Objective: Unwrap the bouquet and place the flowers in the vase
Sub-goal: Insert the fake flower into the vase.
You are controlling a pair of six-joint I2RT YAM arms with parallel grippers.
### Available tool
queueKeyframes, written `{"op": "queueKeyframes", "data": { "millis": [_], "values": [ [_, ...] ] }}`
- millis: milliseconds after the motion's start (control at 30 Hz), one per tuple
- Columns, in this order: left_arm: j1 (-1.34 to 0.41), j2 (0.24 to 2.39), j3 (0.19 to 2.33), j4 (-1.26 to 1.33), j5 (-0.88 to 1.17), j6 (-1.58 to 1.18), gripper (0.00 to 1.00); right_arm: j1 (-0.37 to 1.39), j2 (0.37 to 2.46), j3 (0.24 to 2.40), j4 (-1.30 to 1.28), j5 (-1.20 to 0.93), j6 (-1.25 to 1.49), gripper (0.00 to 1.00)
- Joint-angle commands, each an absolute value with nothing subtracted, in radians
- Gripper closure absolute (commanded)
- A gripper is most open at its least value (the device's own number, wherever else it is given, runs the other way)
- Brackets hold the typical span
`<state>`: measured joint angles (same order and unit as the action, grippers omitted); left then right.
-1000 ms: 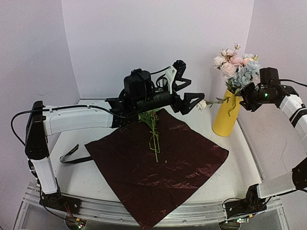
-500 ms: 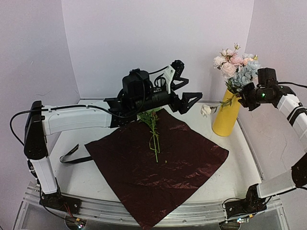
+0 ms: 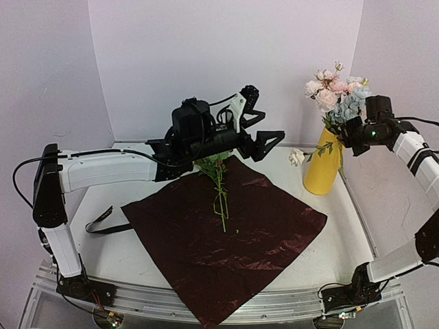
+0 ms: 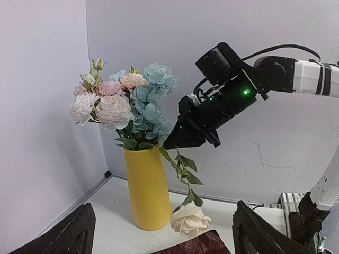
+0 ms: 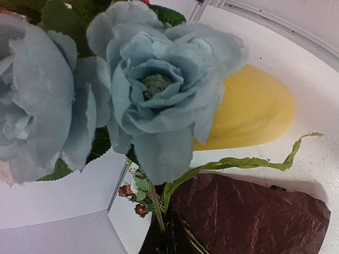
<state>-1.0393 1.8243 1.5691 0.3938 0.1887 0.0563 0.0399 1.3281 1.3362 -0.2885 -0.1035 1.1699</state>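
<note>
Right hand (image 4: 177,140): closed tight on the leafy stem of a cream rose (image 4: 189,219), right at the mouth of the vase (image 4: 145,185).
Cream rose: hangs head-down outside the vase, low by its side.
Left hand (image 3: 273,125): wide open, empty, hovering over the far edge of the wrap (image 3: 226,240).
Flowers (image 3: 336,96): pink, white and blue bunch upright in the vase; a few thin green stems (image 3: 219,188) lying on the wrap.
Ribbon (image 3: 103,221): flat on the surface (image 3: 123,253), left of the wrap.

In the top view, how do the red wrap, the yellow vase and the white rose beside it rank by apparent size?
Largest to smallest: red wrap, yellow vase, white rose. The differences are clear.
</note>
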Motion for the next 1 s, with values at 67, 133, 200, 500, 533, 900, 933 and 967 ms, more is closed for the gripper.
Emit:
{"op": "queueKeyframes", "data": {
  "millis": [67, 133, 200, 500, 533, 900, 933, 967],
  "values": [
    [-1.034, 1.760, 1.560, 0.425, 0.208, 0.063, 0.09, 0.039, 1.378, 1.412, -0.269, -0.076, 1.216, 1.00],
    [-1.034, 1.758, 1.557, 0.426, 0.209, 0.063, 0.09, 0.039, 1.395, 1.414, -0.268, -0.075, 1.235, 1.00],
    [-1.034, 1.757, 1.554, 0.426, 0.210, 0.065, 0.09, 0.039, 1.416, 1.419, -0.266, -0.081, 1.250, 1.00],
    [-1.034, 1.752, 1.544, 0.426, 0.213, 0.068, 0.09, 0.039, 1.447, 1.426, -0.239, -0.042, 1.281, 0.97],
    [-1.034, 1.752, 1.544, 0.426, 0.213, 0.067, 0.09, 0.039, 1.447, 1.426, -0.236, -0.041, 1.282, 0.96],
    [-1.034, 1.752, 1.544, 0.426, 0.210, 0.070, 0.09, 0.039, 1.322, 1.360, -0.235, -0.041, 1.291, 0.60],
    [-1.034, 1.753, 1.545, 0.426, 0.210, 0.070, 0.09, 0.039, 1.314, 1.352, -0.235, -0.054, 1.297, 0.59],
    [-1.034, 1.753, 1.545, 0.426, 0.210, 0.071, 0.09, 0.040, 1.309, 1.343, -0.235, -0.074, 1.303, 0.57]
  ]
}}
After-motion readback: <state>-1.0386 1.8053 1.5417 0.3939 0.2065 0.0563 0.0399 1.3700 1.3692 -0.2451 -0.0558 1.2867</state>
